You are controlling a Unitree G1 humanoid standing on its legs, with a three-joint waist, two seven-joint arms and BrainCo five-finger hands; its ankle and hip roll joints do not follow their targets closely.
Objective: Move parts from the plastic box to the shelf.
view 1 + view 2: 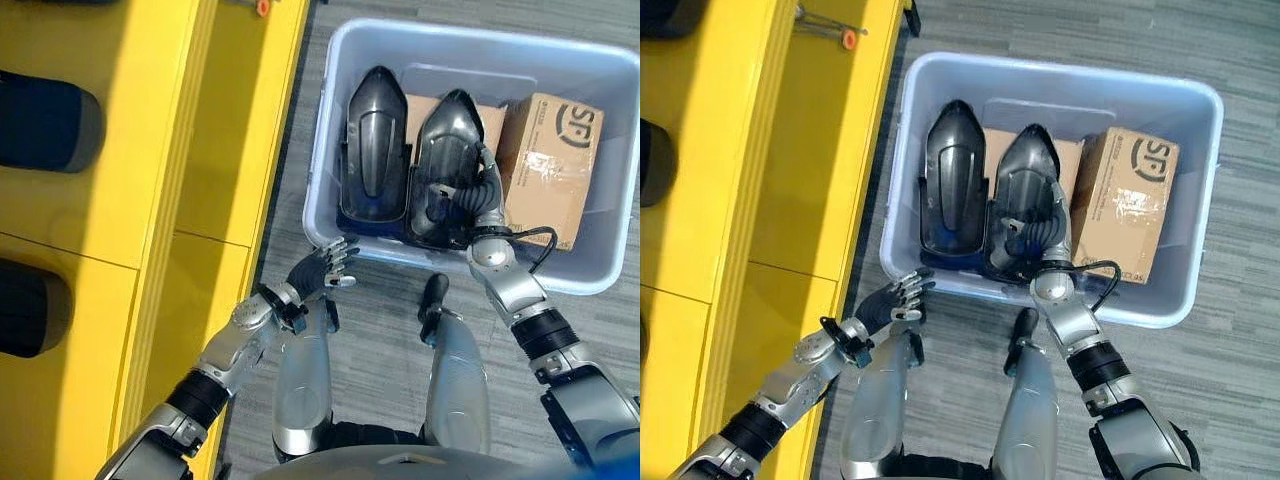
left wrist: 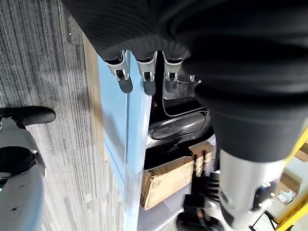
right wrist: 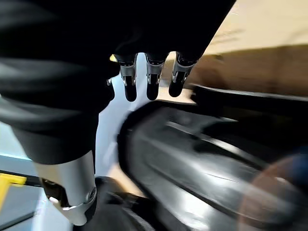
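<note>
The right robot hand (image 1: 487, 200) reaches down into the box (image 1: 330, 130) near its middle in the left eye view, over the right-hand part (image 1: 445, 160); in its wrist view the fingers (image 3: 149, 84) hang straight, not curled round anything, just above that part's glossy black shell. The left robot hand (image 1: 322, 268) sits at 6 o'clock, outside the box's near wall, its fingers (image 2: 144, 79) relaxed and fairly straight at the rim, holding nothing. Inside the pale blue box two black parts stand side by side, the left part (image 1: 372, 145) next to the right one, touching or nearly so. Behind them lies a flat carton (image 1: 425, 108), and at 2 o'clock a taller carton (image 1: 550, 160) stands against the right wall. The box rests on grey floor (image 1: 380, 330). At 9 o'clock runs the yellow shelf (image 1: 150, 200), with dark rounded things (image 1: 45, 125) on it.
</note>
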